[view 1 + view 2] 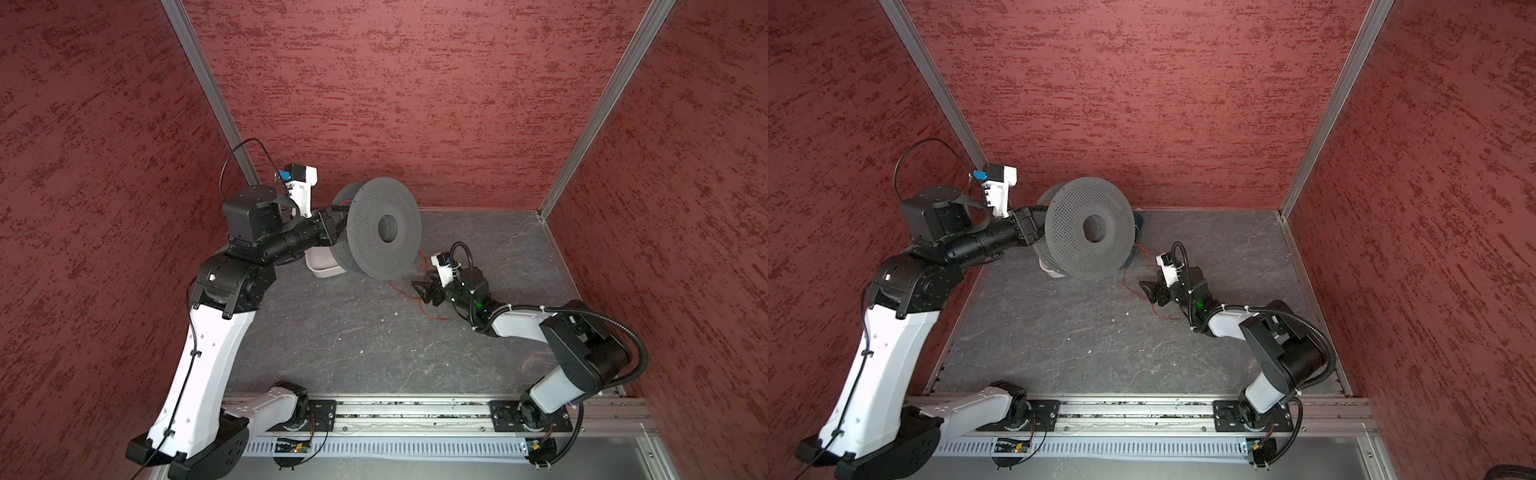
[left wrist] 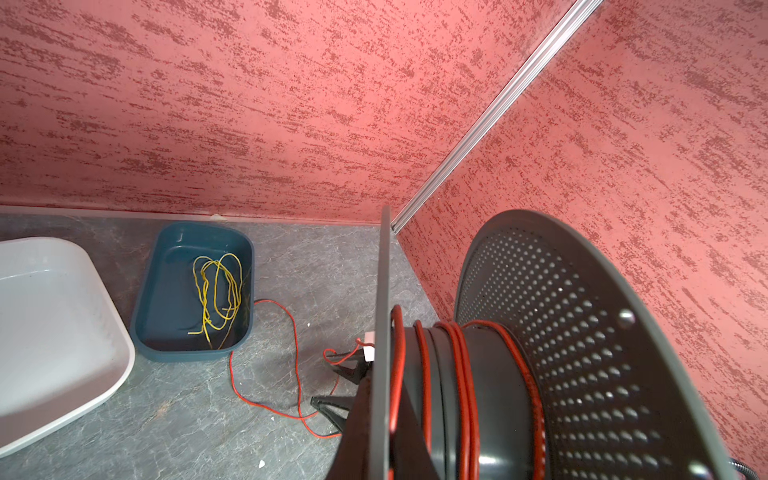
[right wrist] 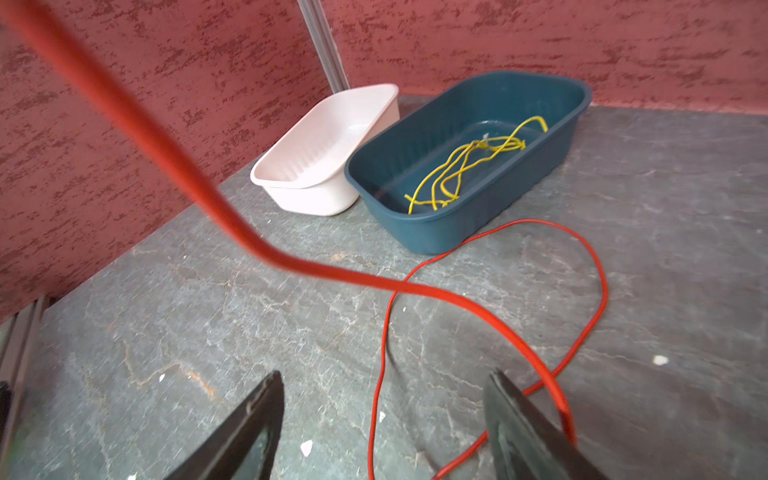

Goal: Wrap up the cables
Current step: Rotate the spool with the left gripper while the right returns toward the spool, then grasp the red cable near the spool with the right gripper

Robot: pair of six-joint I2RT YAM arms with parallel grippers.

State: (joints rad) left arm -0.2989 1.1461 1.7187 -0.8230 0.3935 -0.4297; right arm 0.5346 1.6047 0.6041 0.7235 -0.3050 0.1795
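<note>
a few turns of the red cable (image 2: 463,374) sit on the hub of the grey perforated spool (image 1: 370,245), so the winding step looks to be underway but far from done. most of the cable lies loose on the table (image 3: 166,311), looping from the spool past the blue tray (image 3: 436,237) and round to the right gripper (image 3: 384,376). the left gripper (image 1: 332,224) holds the spool up off the table by one flange, jaws closed on it. the right gripper is low over the table with its jaws wide apart and nothing clamped. in the right wrist view a strand runs along one finger (image 3: 523,428), and whether it lies inside the gap cannot be told. the next move seems to call for that gripper to get the strand between its pads, close lightly enough to let it slide, and lead it up between the flanges. the wire is thin and springy, so it may slip off the finger or snag on the tray's corner. the yellow wires (image 3: 469,162) in the tray are not part of this.
</note>
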